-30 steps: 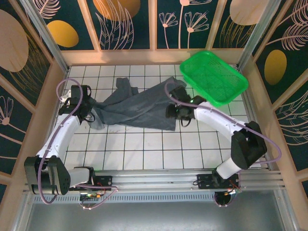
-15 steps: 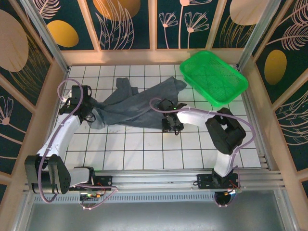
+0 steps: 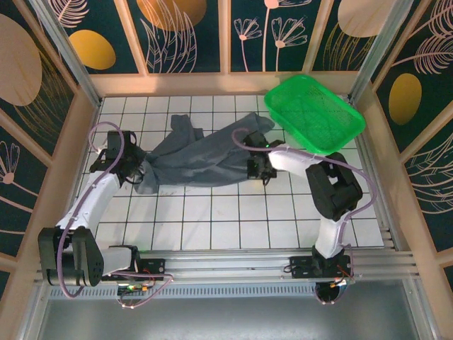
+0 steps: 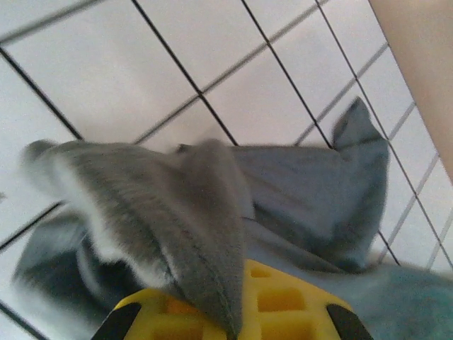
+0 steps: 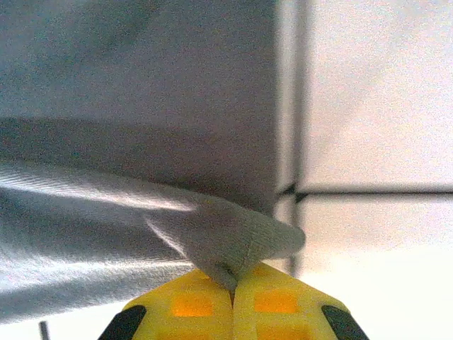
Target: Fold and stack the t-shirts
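Observation:
A dark slate-grey t-shirt (image 3: pixel 202 156) lies crumpled across the white tiled floor, stretched between both arms. My left gripper (image 3: pixel 136 172) is at its left end, shut on a fold of the cloth. In the left wrist view that fold (image 4: pixel 205 234) drapes over the yellow fingers (image 4: pixel 297 312). My right gripper (image 3: pixel 258 170) holds the shirt's lower right corner. In the right wrist view the yellow jaws (image 5: pixel 232 290) meet with the hem corner (image 5: pixel 248 241) pinched between them. The rest of the cloth (image 5: pixel 141 106) spreads to the left.
A bright green mesh basket (image 3: pixel 315 113) sits at the back right, close behind the right arm. Wooden walls ring the floor. Bare tiles (image 3: pixel 212 219) run along the front between the shirt and the arm bases.
The right gripper swung from the shirt's right edge to its lower hem and closed on the corner. The left gripper shifted a little right with its end of the cloth.

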